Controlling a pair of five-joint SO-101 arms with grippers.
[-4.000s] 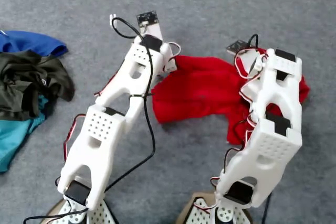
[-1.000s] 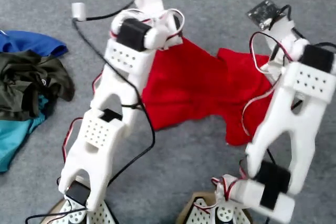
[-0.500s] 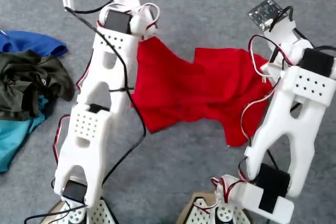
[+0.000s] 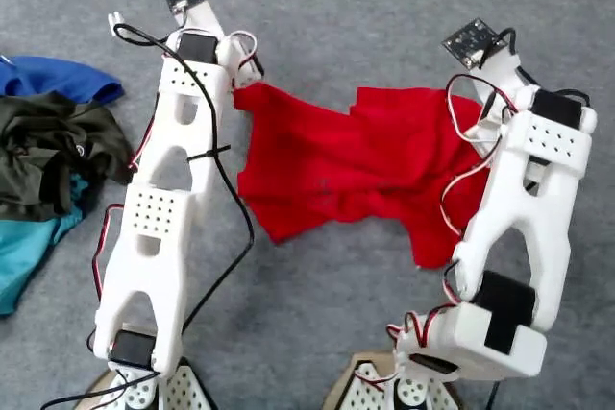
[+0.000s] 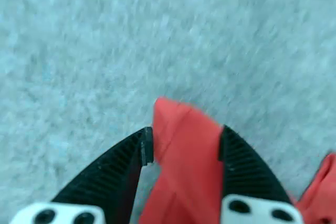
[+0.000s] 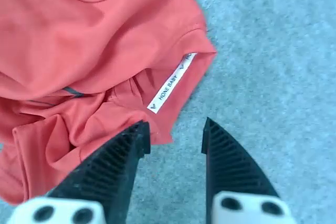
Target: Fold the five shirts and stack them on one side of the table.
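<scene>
Spreading the crumpled red cloth shirt (image 4: 356, 165) at the centre of the grey counter (image 4: 384, 36).
The left hand (image 5: 186, 137) is open around a shirt corner toward the upper left of the high view. The right hand (image 6: 174, 128) is hovering open beside the labelled edge and should probably be gripping it before both pull the cloth taut.

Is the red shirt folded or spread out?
Spread, not folded: the red shirt lies rumpled and bunched across the table, one corner between the left gripper's open fingers.
</scene>
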